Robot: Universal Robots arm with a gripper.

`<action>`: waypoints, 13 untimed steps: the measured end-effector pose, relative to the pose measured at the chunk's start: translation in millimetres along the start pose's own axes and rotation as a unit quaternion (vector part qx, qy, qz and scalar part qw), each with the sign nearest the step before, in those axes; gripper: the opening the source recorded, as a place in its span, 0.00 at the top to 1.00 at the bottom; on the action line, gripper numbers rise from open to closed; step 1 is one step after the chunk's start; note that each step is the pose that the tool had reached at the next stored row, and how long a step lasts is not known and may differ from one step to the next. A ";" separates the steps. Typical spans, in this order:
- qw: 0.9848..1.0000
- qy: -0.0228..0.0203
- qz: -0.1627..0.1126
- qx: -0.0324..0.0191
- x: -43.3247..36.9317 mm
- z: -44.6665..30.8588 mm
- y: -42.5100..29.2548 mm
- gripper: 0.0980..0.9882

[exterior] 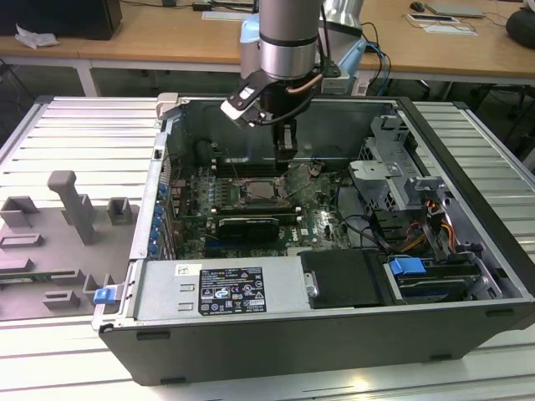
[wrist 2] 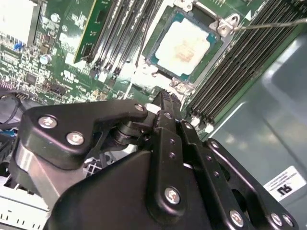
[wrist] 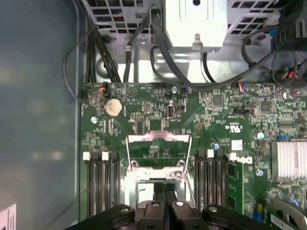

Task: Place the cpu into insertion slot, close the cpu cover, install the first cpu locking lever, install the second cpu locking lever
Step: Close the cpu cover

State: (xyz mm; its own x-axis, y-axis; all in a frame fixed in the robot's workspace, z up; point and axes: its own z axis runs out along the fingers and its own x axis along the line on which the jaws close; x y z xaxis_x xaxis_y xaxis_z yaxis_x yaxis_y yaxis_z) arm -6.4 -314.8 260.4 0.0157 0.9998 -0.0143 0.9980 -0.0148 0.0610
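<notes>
With the cpu (wrist 2: 184, 45) seated in the insertion slot (wrist 2: 224, 28) at upper centre, the cpu cover (wrist: 158, 139) upright and a locking lever (wrist 2: 268, 23) apparently unlatched, the gripper (wrist 2: 165, 97) hovers beside the slot, jaws clenched on nothing.

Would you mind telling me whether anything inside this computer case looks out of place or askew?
Nothing looks damaged. The thin silver metal cover frame stands tilted up, leaving the pale square chip bare, and a thin wire lever juts free beside it.
</notes>
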 end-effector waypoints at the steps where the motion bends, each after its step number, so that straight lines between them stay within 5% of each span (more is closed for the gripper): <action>1: 1.000 0.000 0.000 0.000 0.0 0.1 2.0 0.99; 13: 1.000 0.000 -0.008 0.002 0.5 2.1 31.9 0.99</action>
State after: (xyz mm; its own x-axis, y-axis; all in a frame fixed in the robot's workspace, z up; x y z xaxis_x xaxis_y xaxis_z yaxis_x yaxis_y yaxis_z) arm 25.5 -314.8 260.2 -0.0005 0.9999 -0.0143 0.9984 0.0013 0.0571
